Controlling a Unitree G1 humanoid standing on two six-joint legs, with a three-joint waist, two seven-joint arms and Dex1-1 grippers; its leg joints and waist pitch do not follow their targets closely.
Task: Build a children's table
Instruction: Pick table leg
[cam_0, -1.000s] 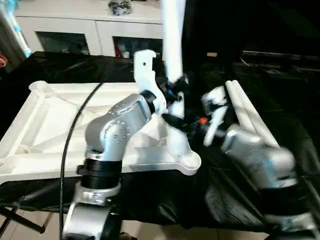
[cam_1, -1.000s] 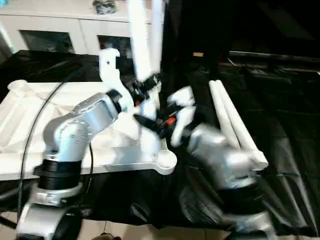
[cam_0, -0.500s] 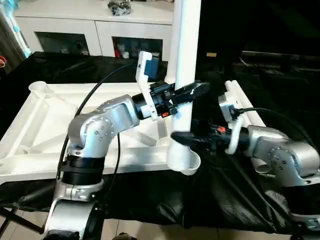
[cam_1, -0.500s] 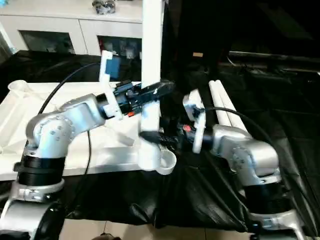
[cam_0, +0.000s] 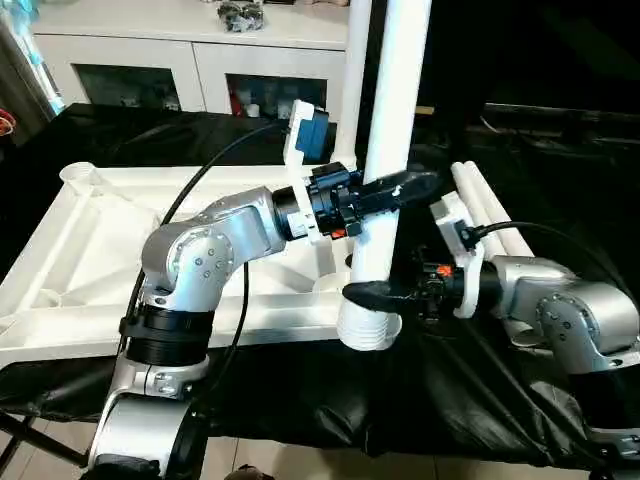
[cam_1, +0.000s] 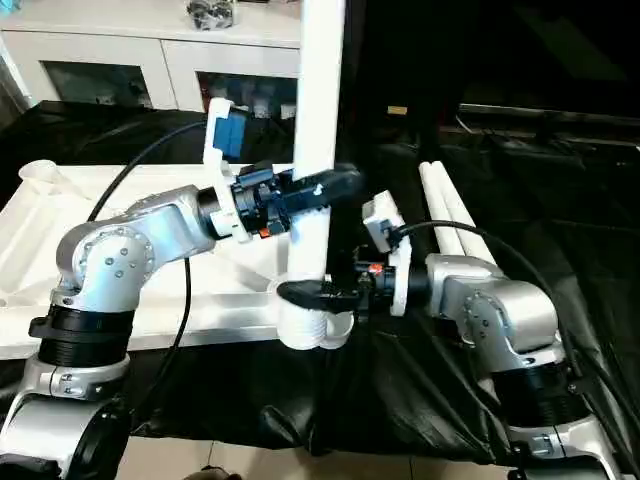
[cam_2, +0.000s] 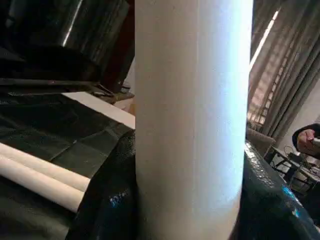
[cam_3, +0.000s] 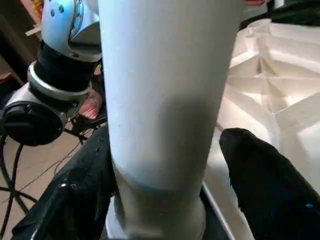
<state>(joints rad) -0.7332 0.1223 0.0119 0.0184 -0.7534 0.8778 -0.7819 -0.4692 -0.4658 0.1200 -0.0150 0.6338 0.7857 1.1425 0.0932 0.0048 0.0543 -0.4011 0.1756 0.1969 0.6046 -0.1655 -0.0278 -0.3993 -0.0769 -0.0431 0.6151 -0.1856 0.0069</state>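
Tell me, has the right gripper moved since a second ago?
Yes. The right gripper has swung toward the camera, now at the upright leg base near the corner socket.

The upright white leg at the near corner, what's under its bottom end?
The leg stands in the tabletop's near corner socket. Its threaded end shows at the rim; how deep it sits is hidden inside the socket.

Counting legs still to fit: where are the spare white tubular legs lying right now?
In the left eye view, two white tubular legs lie side by side on the black-covered table, right of the upturned white tabletop, behind the right arm.
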